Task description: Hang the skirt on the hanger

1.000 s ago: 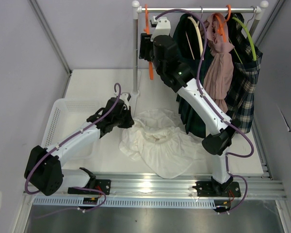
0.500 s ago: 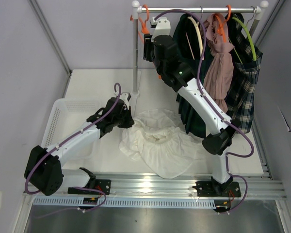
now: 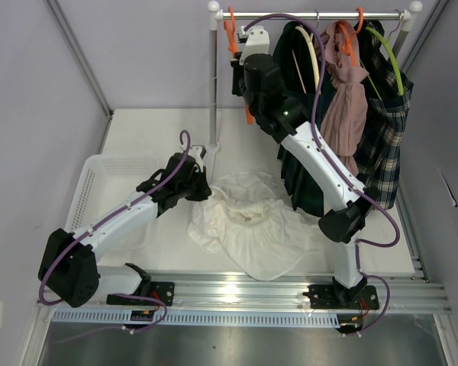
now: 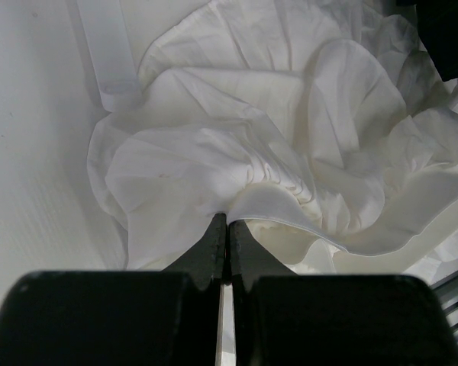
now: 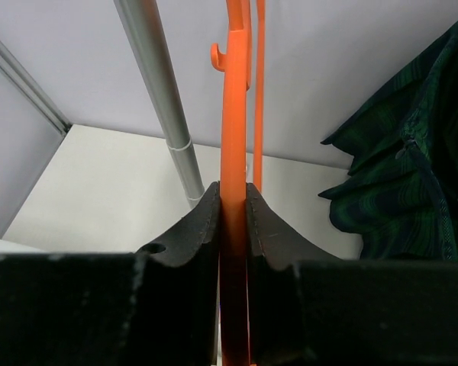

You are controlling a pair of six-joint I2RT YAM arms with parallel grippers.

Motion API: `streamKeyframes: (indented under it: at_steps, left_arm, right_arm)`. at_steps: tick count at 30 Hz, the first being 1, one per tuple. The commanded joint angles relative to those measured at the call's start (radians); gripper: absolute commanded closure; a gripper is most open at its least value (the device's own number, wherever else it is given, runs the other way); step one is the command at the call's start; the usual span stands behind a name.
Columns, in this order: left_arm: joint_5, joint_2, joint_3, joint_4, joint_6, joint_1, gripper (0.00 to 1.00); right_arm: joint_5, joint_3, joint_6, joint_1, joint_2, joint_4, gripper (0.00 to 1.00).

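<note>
Skirt: the skirt (image 3: 248,225) is a rumpled white heap on the desk (image 3: 153,130), between the two arms and below the rail (image 3: 313,14).
Left fingers: the left gripper (image 4: 227,221) has its fingers pressed together at the heap's left edge, with a thin fold of cloth by the gathered band nipped between the tips.
Right fingers: the right gripper (image 5: 233,194) is up at the rail's left end, clamped on the flat shank of the orange hanger (image 5: 234,114).
Handling: I judge the skirt light, limp and thin. It will sag and bunch from any single hold, and a small pinch could slip out.
Where to hold: the shirred waistband looks the firmest part, so I would grip there rather than on the loose frill.
Hanger: it looks like stiff, narrow plastic, apt to swing or twist in the grip.
Nearby: a green pleated skirt (image 3: 298,179), a pink garment (image 3: 343,114) and a plaid garment (image 3: 385,130) hang crowded on the rail to the right. A white basket (image 3: 88,191) sits beside the left arm.
In the way: the upright pole (image 5: 164,99) stands just beside the hanger, and the green pleats hang low, near the heap.
</note>
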State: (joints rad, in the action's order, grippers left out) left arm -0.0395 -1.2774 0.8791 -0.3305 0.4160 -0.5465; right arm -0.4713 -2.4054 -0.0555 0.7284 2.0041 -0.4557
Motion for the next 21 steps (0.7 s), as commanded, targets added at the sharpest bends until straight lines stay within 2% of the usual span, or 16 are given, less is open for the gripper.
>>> streamKeyframes:
  at_steps: [1,21]
  left_arm:
    - [-0.023,0.024,0.004,0.028,-0.022,0.008,0.96]
    - [-0.022,0.029,0.003,0.025,-0.026,0.008,0.96]
  right_arm:
    - [0.007,-0.054,0.017,-0.009,-0.044,0.031,1.00]
    - [0.025,-0.040,0.008,-0.038,-0.111,0.120,1.00]
